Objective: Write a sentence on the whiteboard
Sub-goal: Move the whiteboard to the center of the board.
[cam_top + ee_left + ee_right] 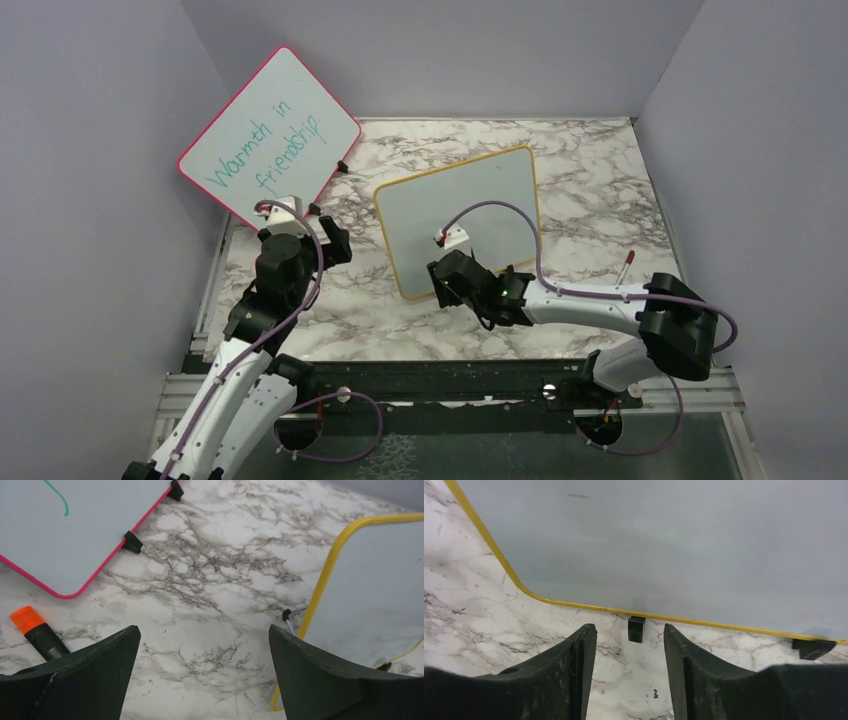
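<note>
Top view: the blank yellow-framed whiteboard (460,215) stands mid-table with your right gripper (442,280) at its lower edge; a shove could tip it.
Left wrist: your left gripper (204,630) is wide open and empty; the orange-capped marker (37,630) beside it may roll.
Right wrist: the fingers (574,670) are partly apart and empty, with the black foot (636,628) just ahead.

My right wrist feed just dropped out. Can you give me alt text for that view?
The whiteboard, yellow-framed and blank apart from one faint dark dash near the top, fills the upper view over the marbled table. The right gripper is open and empty; one of the board's black feet shows in the gap just beyond its fingertips.
</note>
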